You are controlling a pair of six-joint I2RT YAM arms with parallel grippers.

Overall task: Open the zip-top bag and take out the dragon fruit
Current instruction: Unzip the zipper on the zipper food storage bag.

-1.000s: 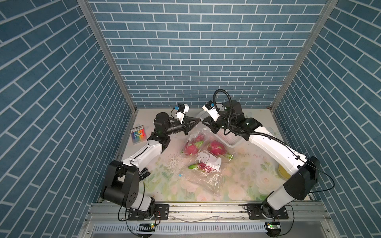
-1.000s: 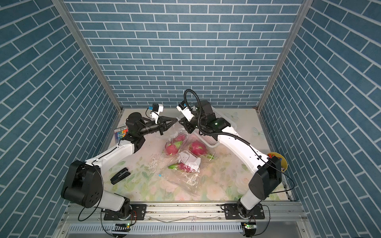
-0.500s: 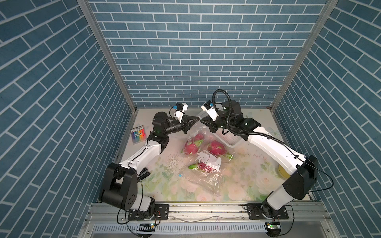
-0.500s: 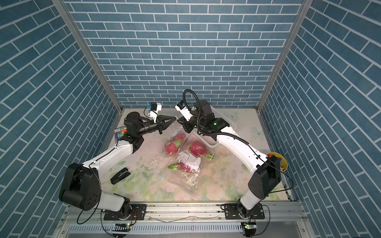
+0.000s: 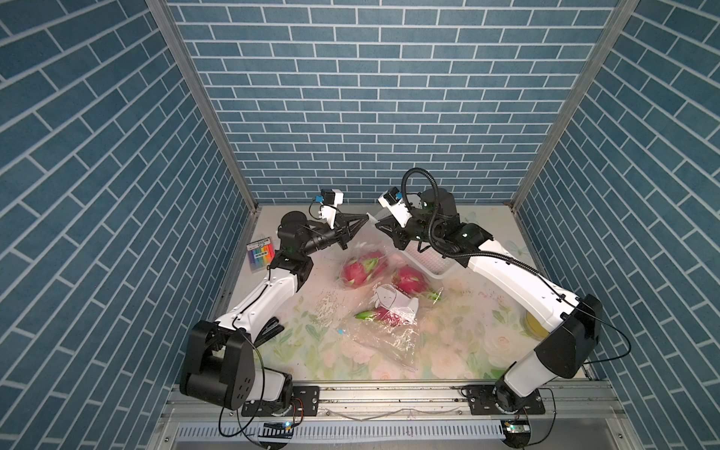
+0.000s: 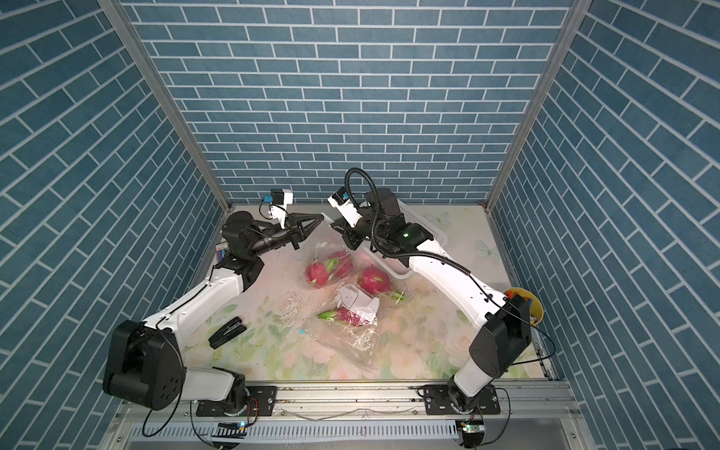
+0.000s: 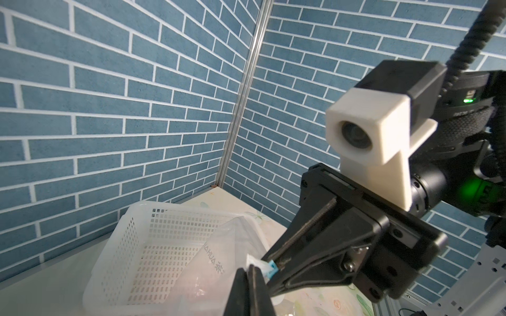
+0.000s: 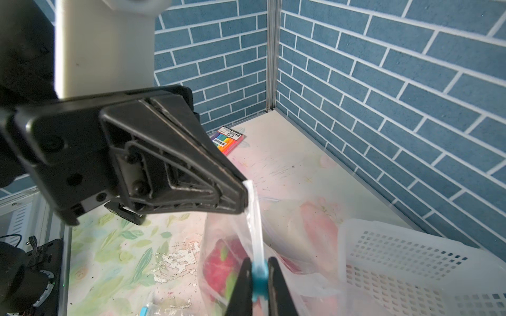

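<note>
At the rear centre of the table [image 5: 448,350], find the zip-top bag [image 5: 360,249] hung by its top edge between the two grippers. Note its lower end down at the table surface and two dragon fruit [image 5: 360,269] inside at the bottom.

Read the left gripper [image 8: 243,198] as fully closed, pinching the end of the bag's sealing strip. Read the right gripper [image 8: 258,269] as clamped on the blue slider [image 8: 258,276], with the fingers [image 8: 245,284] set either side of it and nothing but the slider between them.

Treat the film as thin, limp and slippery; expect stretch or slip under a hard pull. Grip only at the stiffer sealing strip or the slider, never at the clear wall. Treat the fruit as heavy for such film, firm in the body, with soft scales liable to bruise. Once the mouth gapes, take hold across the round body, not by the green tips.

Count as follows:
- Dragon fruit: four.
  - Two in the held bag.
  - One under clear film just beside the basket [image 5: 428,267].
  - One [image 5: 383,315] in a second bag [image 5: 389,343] lying flat nearer the front.
- Bags: two.
- Baskets: one, white.
- Paper drawing [image 5: 389,302]: one, on the flat bag.
- Colour card [image 5: 260,257]: one.
</note>
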